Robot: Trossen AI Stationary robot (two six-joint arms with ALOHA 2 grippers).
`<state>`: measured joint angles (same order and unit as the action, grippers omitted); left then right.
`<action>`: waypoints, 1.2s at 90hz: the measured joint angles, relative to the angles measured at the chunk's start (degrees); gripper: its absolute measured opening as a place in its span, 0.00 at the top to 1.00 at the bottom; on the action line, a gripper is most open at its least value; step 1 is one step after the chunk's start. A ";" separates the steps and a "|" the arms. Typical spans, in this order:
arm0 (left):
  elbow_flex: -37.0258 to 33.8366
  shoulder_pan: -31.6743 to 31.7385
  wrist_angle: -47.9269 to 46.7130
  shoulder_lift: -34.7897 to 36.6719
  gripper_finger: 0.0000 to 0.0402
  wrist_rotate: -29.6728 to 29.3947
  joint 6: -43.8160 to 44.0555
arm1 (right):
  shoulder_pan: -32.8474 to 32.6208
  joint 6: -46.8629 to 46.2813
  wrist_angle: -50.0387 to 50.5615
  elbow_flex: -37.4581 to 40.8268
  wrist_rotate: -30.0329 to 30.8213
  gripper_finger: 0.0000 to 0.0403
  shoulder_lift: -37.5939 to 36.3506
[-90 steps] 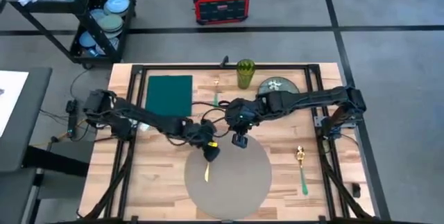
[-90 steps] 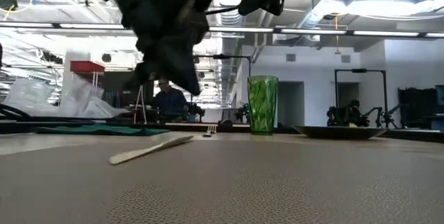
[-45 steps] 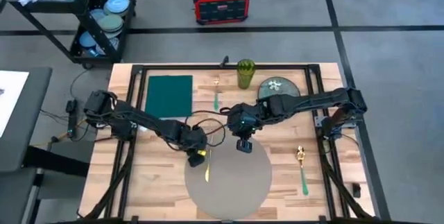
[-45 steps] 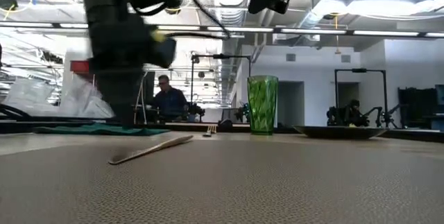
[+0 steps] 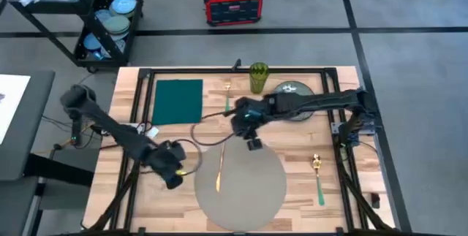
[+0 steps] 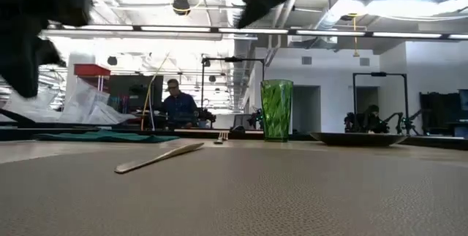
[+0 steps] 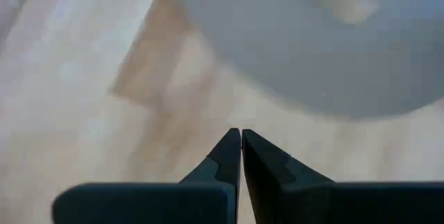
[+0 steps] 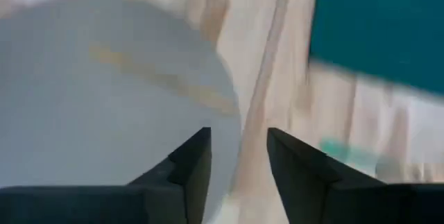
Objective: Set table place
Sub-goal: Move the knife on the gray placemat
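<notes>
The round grey placemat (image 5: 245, 185) lies flat on the wooden table (image 5: 333, 192), near its front edge. A slim gold utensil (image 5: 218, 173) lies on the mat's left part and also shows in the low view (image 6: 157, 158). My left gripper (image 5: 174, 179) hovers over bare wood just left of the mat, its fingers shut (image 7: 240, 143) and holding nothing. My right gripper (image 5: 252, 143) hangs above the mat's far edge, open (image 8: 238, 156) and empty.
At the back of the table lie a dark green napkin (image 5: 178, 99), a green-handled fork (image 5: 227, 101), a green glass (image 5: 258, 77) and a floral plate (image 5: 292, 91). A green-handled spoon (image 5: 319, 177) lies right of the mat. Black rails (image 5: 234, 69) frame the top.
My left gripper has swung off the mat's far left part toward the table's left and near edges, and now hangs over bare wood beside the mat. The gold utensil has stayed where it lay on the mat.
</notes>
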<state>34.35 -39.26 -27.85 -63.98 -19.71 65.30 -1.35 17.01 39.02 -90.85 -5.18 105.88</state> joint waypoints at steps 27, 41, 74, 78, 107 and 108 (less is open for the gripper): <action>-11.84 -8.84 17.85 9.48 1.00 -13.04 8.00 | -3.55 2.52 -4.10 -2.31 -6.73 0.66 13.86; -12.18 -12.40 13.61 9.64 1.00 -11.75 10.86 | -4.78 9.91 -5.87 -4.75 -2.87 0.66 16.48; -12.20 -18.23 5.75 9.65 1.00 -11.42 21.68 | -1.24 24.01 -8.35 -6.34 -0.73 0.66 18.29; -12.18 -18.22 5.57 9.64 1.00 -11.42 21.88 | -0.29 24.09 -8.17 -6.25 -0.73 0.66 18.41; -12.18 -18.15 3.95 9.64 1.00 -11.91 24.65 | 2.04 27.05 -5.39 -6.38 -0.65 0.66 22.67; -12.18 -18.15 3.95 9.64 1.00 -11.92 24.73 | 1.96 27.13 -5.53 -6.42 -0.70 0.66 22.67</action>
<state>22.17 -57.41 -23.90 -54.35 -31.64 90.03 0.60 44.14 33.49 -97.27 -5.88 128.55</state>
